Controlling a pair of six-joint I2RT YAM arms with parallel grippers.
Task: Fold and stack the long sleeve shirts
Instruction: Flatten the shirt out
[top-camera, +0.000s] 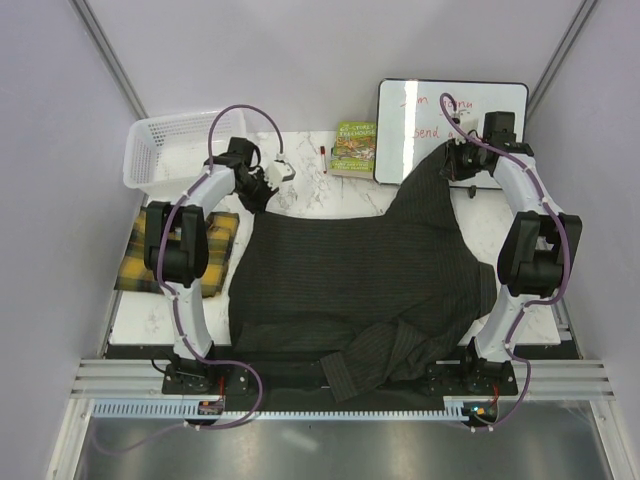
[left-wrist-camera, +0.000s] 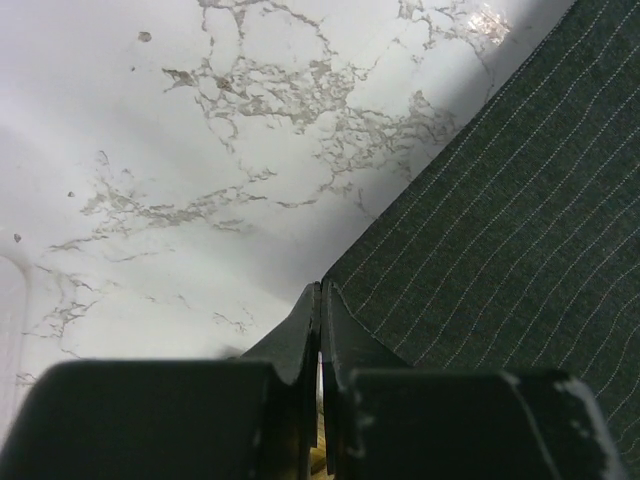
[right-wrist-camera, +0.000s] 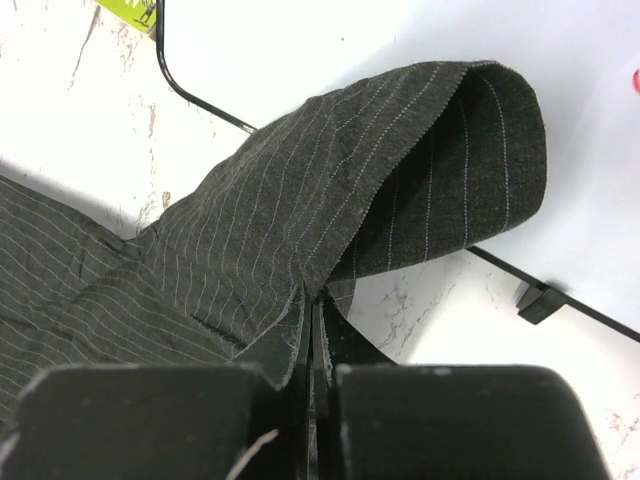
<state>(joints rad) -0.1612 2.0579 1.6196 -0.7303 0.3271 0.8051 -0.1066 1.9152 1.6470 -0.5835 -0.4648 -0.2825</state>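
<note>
1. The pinstriped shirt (top-camera: 360, 270) is lying spread across the marble table (top-camera: 310, 200), with a sleeve spilling over the near edge. The plaid shirt (top-camera: 135, 262) is sitting folded at the left edge.
2. The left gripper (left-wrist-camera: 320, 295) is pinching the pinstriped shirt's far left corner. The right gripper (right-wrist-camera: 313, 305) is clamping the far right corner, raised over the whiteboard (top-camera: 400, 120).
3. The whiteboard's red handwriting is too faint to read, but the title of the book (top-camera: 354, 148) is The 65-Storey Treehouse.

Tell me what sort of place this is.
Probably a robot lab test cell, not a home: plain white partition walls, an aluminium base rail, and props like a whiteboard and mesh basket on the table.
</note>
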